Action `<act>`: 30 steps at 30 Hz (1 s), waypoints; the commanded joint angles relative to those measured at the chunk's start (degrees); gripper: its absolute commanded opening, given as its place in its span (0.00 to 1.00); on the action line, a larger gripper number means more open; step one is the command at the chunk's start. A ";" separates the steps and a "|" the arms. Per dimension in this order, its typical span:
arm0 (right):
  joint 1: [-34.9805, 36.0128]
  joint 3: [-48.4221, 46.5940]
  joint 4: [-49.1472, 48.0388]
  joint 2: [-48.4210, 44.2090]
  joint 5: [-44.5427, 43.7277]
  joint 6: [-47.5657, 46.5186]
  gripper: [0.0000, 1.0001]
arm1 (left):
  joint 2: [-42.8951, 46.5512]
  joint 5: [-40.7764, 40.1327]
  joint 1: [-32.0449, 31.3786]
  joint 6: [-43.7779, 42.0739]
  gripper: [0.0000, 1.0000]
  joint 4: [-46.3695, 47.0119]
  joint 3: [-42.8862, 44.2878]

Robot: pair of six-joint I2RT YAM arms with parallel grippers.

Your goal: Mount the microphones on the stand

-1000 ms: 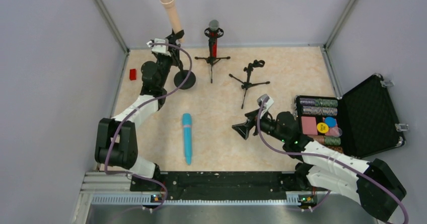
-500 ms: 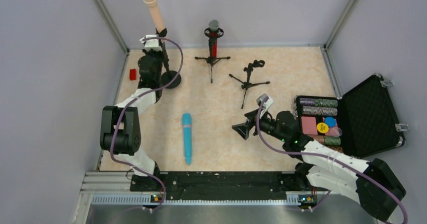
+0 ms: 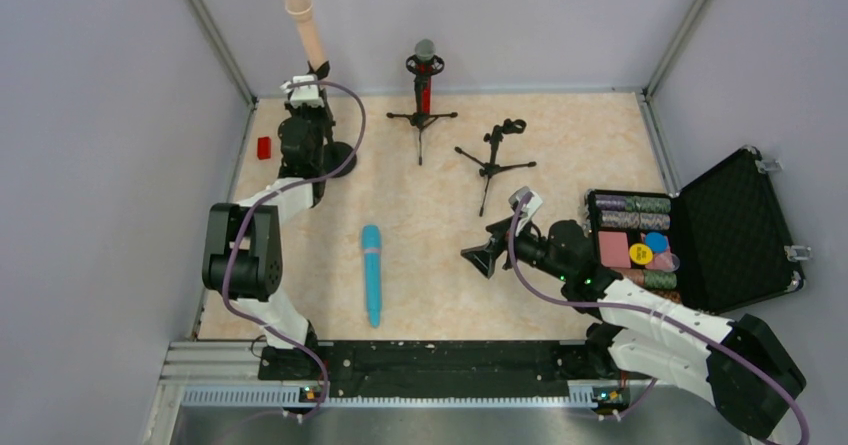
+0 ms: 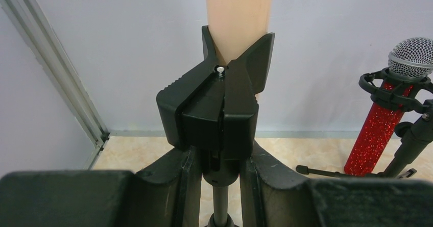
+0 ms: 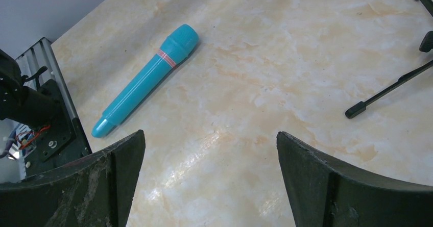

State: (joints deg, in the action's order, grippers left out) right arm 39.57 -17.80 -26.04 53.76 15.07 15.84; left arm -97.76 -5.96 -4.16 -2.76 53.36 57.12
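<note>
Far left: a small red block (image 3: 264, 147) sat by the wall, not part of the job.

The left gripper (image 4: 218, 178) was at the black round-base stand (image 3: 340, 152). Its fingers sat close on either side of the neck under the black clip (image 4: 214, 104). I couldn't tell whether they were actually clamping it. The peach-beige stick microphone (image 3: 307, 27) was seated in that clip, upright with a slight tilt to the left. I'd count that one as done.

The light-blue microphone (image 3: 372, 273) with a pink band lay flat on the marble-pattern tabletop (image 3: 560, 135) between the two arms, with nothing touching it. That's the one left to do.

The glittery red microphone with the silver mesh head (image 3: 425, 85) stood upright in the ring mount of a black tripod stand (image 3: 421, 117), so that one was done too.

A second black tripod stand (image 3: 492, 160) had an empty clip and is the likely home for the blue one.

The right gripper (image 3: 482, 255) was low over the table with its jaws wide apart, holding nothing. It was pointed towards the blue microphone but well apart from it.

So roughly two of three were mounted. What remained was picking up the blue one and seating it.

Far right: a black hard case (image 3: 750, 225) stood open with its lid laid back. The tray held rows of stacked poker chips (image 3: 640, 205), a pink rectangular piece (image 3: 613, 248) and loose blue, yellow and pink discs (image 3: 655, 242). There were no microphones in it.
</note>
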 commanded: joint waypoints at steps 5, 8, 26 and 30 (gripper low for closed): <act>-0.64 -1.71 -0.93 0.09 0.81 -0.83 0.97 | 1.73 -2.17 0.29 1.68 0.00 13.23 -3.77; -0.64 -1.70 -1.03 0.23 1.11 -0.75 0.97 | 1.77 -2.17 0.29 2.14 0.00 13.32 -4.48; -0.64 -2.35 -1.99 1.33 0.40 -0.39 0.97 | 5.23 0.47 0.29 2.51 0.71 14.10 -10.21; -0.64 -2.07 -2.25 1.35 0.79 0.06 0.97 | 6.64 -0.46 0.25 4.32 0.84 13.34 -11.71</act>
State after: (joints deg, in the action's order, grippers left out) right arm 39.57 -17.80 -26.11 54.89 15.31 15.64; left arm -94.70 -6.09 -4.10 -0.10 63.42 46.89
